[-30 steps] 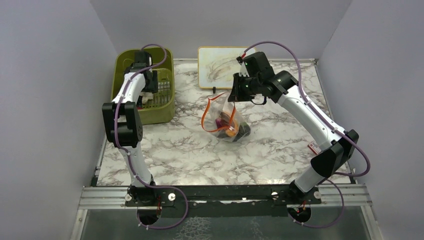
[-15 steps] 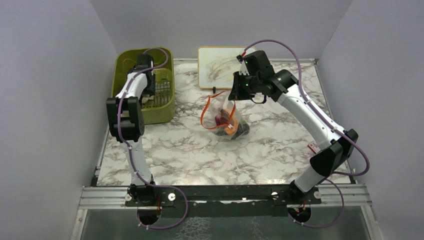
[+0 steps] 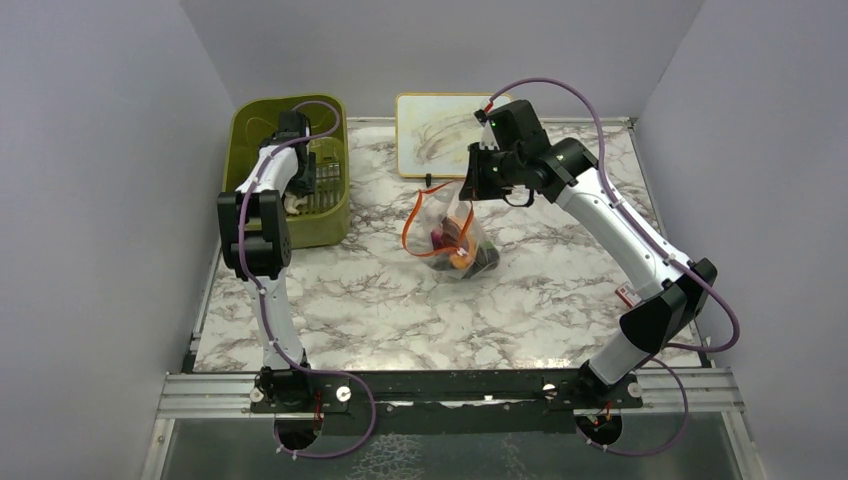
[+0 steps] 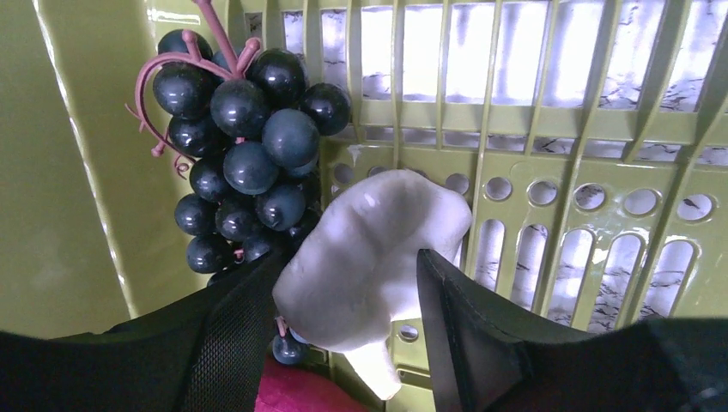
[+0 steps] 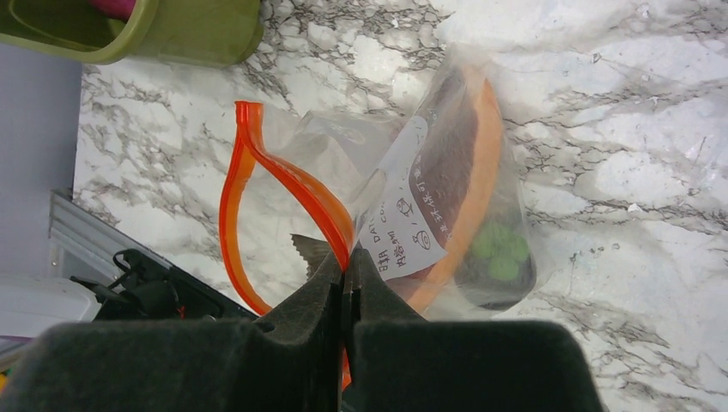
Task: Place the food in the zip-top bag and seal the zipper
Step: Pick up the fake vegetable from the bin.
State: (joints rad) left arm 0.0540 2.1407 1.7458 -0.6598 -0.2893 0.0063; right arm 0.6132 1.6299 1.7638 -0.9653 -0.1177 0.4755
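Observation:
My left gripper (image 4: 348,292) is down inside the olive-green bin (image 3: 250,125), closing on a pale grey-white toy piece (image 4: 369,249). Dark purple grapes (image 4: 245,146) lie just left of it, and a pink-purple piece (image 4: 257,390) lies under it. My right gripper (image 5: 346,279) is shut on the orange-red zipper (image 5: 249,172) and holds up the clear zip-top bag (image 5: 403,146) with its mouth looped open. Inside the bag are the hot dog (image 5: 485,154) and a green piece (image 5: 502,249). In the top view the bag (image 3: 455,245) hangs below the right gripper (image 3: 470,188) at the table's middle.
A cream board (image 3: 435,135) lies at the back, just behind the right gripper. A small red-and-white tag (image 3: 628,294) sits at the right edge. The bin's slotted floor lies close below the left fingers. Grey walls enclose the table.
The left arm has moved down deeper into the bin. The right gripper has barely moved, so the bag hangs much as before.

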